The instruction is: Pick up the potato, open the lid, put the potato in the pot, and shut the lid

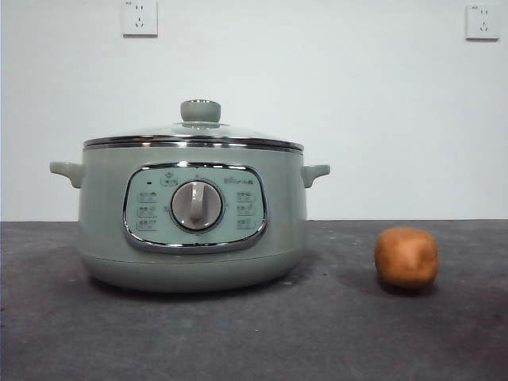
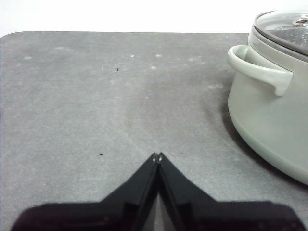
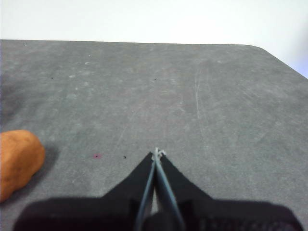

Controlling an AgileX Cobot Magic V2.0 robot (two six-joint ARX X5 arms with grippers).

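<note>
potato [image 1: 406, 256]: orange-brown, sitting on the table apart from the pot | pot [image 1: 190, 230]: sage-green, standing upright | lid [image 1: 193, 133]: glass, resting closed on it

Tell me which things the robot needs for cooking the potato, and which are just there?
Needed: the potato on the table, the pot, the lid sitting shut on the pot, the left gripper and the right gripper, both with fingers closed and holding nothing.

Just there: the dark table and two wall sockets.
</note>
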